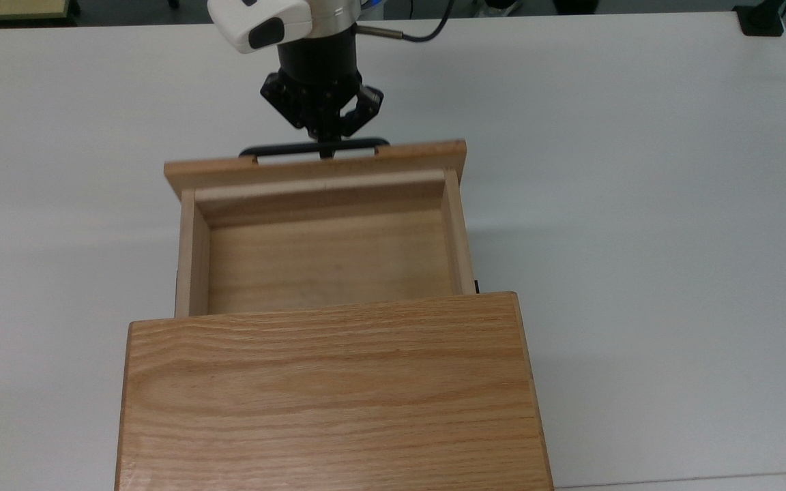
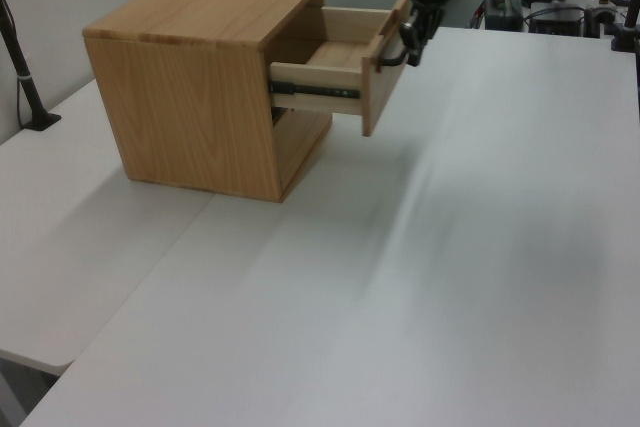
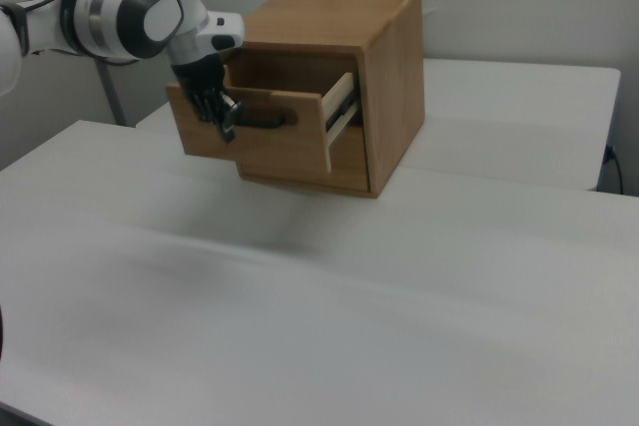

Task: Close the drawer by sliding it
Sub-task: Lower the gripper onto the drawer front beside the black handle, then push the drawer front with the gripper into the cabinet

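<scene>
One shallow light-wood drawer (image 1: 325,259) w/ thin black bar handle (image 1: 314,148) sticks partway out of the big oak-grain cabinet box (image 1: 328,395) on the white table (image 1: 638,204). My black two-finger gripper (image 1: 325,151), fingers pinched together, presses on the handle's middle. Table surface around is bare; nothing blocks the slide.

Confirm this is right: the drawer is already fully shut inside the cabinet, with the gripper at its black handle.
Not right. The drawer is only partly in: the top view shows its open tray sticking out of the cabinet. The rest holds, as the gripper is at the black handle.
</scene>
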`<state>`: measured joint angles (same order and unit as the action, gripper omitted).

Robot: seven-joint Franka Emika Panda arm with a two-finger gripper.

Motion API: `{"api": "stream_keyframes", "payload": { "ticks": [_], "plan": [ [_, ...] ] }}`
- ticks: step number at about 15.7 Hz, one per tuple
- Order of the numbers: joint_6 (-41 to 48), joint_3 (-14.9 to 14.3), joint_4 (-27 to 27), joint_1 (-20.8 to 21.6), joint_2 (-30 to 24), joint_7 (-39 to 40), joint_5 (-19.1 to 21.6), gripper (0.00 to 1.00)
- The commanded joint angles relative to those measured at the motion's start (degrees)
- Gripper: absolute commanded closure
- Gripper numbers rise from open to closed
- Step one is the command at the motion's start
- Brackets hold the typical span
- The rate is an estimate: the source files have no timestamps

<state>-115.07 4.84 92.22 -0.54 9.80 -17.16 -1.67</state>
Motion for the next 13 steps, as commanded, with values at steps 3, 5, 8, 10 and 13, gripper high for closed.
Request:
{"api": "stream_keyframes", "payload": {
  "ticks": [3,5,8,10,13],
  "plan": [
    [-8.9,-0.3,-12.8,1.2,9.8,-13.9,-7.5,1.0],
    [-12.7,-0.3,-13.5,2.0,11.5,-17.9,-11.0,1.0],
    [-17.3,-0.3,-13.6,2.8,13.6,-24.2,-16.7,1.0],
    [-20.1,-0.3,-13.8,3.4,15.1,-28.9,-19.6,1.0],
    [-24.0,-0.3,-13.8,3.4,16.0,-36.2,-22.1,1.0]
  ]
}}
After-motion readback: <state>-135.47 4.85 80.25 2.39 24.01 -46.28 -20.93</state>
